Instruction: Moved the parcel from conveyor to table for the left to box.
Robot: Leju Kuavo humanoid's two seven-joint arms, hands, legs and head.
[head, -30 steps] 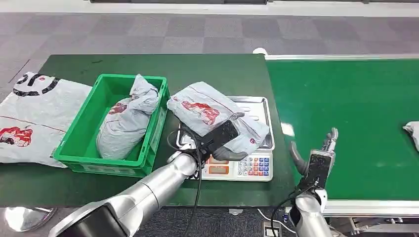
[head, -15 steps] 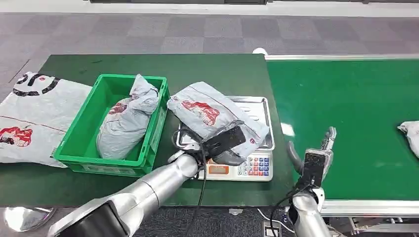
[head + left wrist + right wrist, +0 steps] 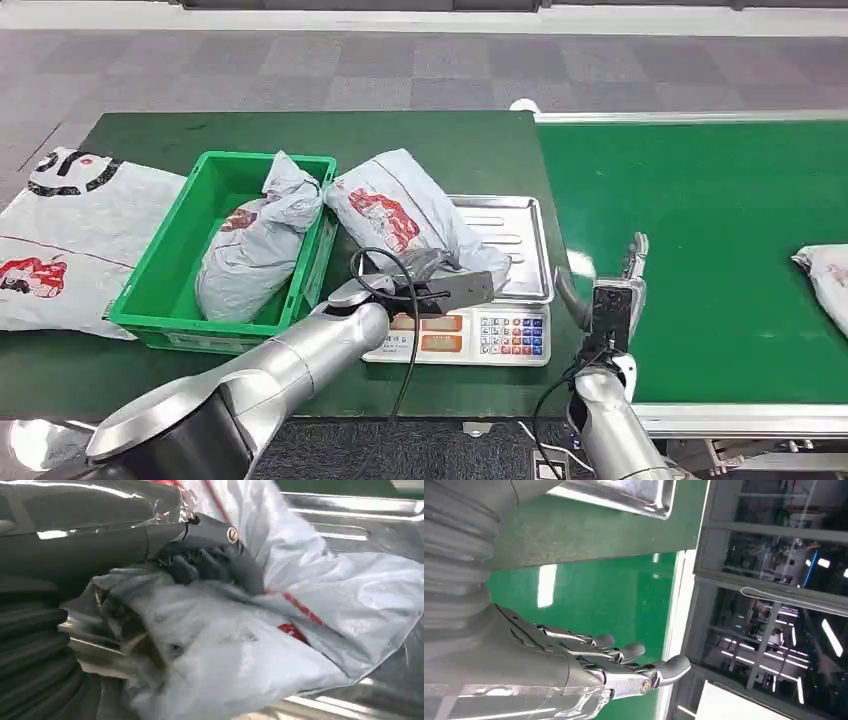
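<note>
A grey parcel [image 3: 395, 212] with red print lies across the steel tray [image 3: 515, 215] of a scale, its far end leaning on the rim of the green box [image 3: 160, 295]. My left hand [image 3: 440, 287] grips the parcel's near end; in the left wrist view its dark fingers [image 3: 210, 562] are curled into the crumpled plastic of the parcel [image 3: 310, 595]. My right hand [image 3: 605, 300] stands upright and open at the conveyor's near edge, holding nothing. Its spread fingers [image 3: 624, 657] hang over the green belt.
The green box holds another grey parcel [image 3: 255, 240]. The scale's keypad [image 3: 510, 335] faces me. A large flat printed bag [image 3: 70, 230] lies at the table's left. One more parcel [image 3: 825, 280] sits on the conveyor [image 3: 700, 200] at the right edge.
My left hand has closed on the parcel and pulled it left, up against the box rim. The parcel on the conveyor has moved left. My right hand has shifted slightly left.
</note>
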